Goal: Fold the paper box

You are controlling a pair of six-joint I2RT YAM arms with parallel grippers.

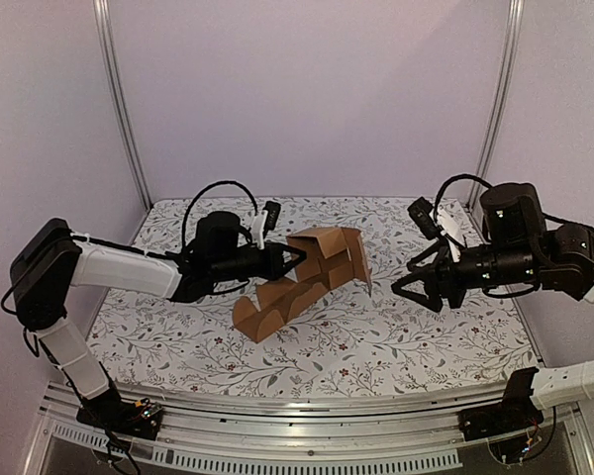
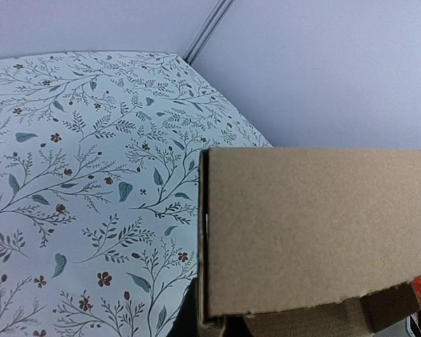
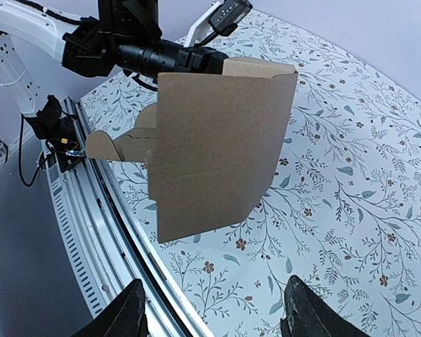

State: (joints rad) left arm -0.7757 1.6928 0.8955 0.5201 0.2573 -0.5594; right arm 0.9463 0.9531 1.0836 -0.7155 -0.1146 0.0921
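Note:
The paper box [image 1: 312,269] is a brown cardboard piece, partly folded, held up off the table with its notched flaps [image 1: 267,312] hanging in the air at the front left. My left gripper [image 1: 295,259] is shut on the box's upper left edge. In the left wrist view a flat cardboard panel [image 2: 312,232] fills the lower right and hides most of the fingers. My right gripper [image 1: 408,288] hangs open to the right of the box, apart from it. In the right wrist view the box [image 3: 217,140] stands well beyond the spread fingertips [image 3: 130,316].
A floral cloth [image 1: 445,346] covers the table. A metal rail [image 1: 307,406] runs along the near edge, also seen in the right wrist view as a rail [image 3: 119,232]. Frame posts [image 1: 124,109] rise at the back corners, with plain walls behind.

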